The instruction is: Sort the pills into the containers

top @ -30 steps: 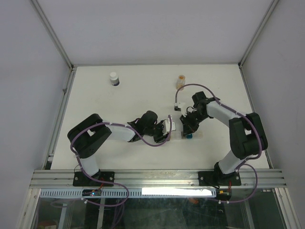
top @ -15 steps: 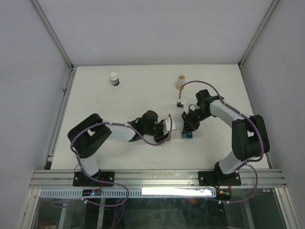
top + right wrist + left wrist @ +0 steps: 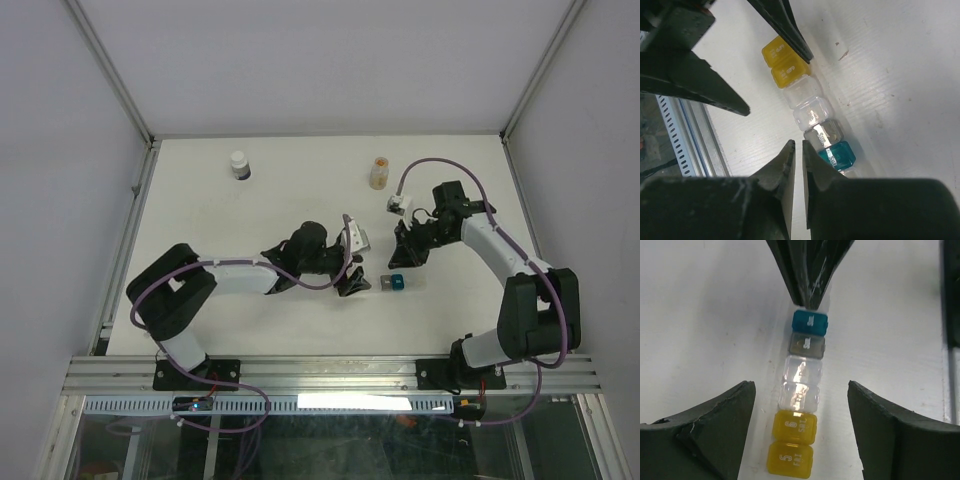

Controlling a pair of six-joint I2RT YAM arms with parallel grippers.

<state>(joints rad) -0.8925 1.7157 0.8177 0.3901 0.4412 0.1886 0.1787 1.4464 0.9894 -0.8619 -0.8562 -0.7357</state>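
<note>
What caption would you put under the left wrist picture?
Open left gripper framing the pill-box strip: teal, grey, two clear, two yellow compartments.

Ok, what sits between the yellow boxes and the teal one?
Two clear boxes, then a grey box next to the teal one, all in one row with the yellow boxes. The left wrist view shows it.

Between the left claw's (image 3: 800, 390) fingers, the nearest yellow lid (image 3: 790, 460) reads "5 FRI". The next yellow lid (image 3: 794, 426) shows "6". The print on the lids beyond is blurred.
</note>
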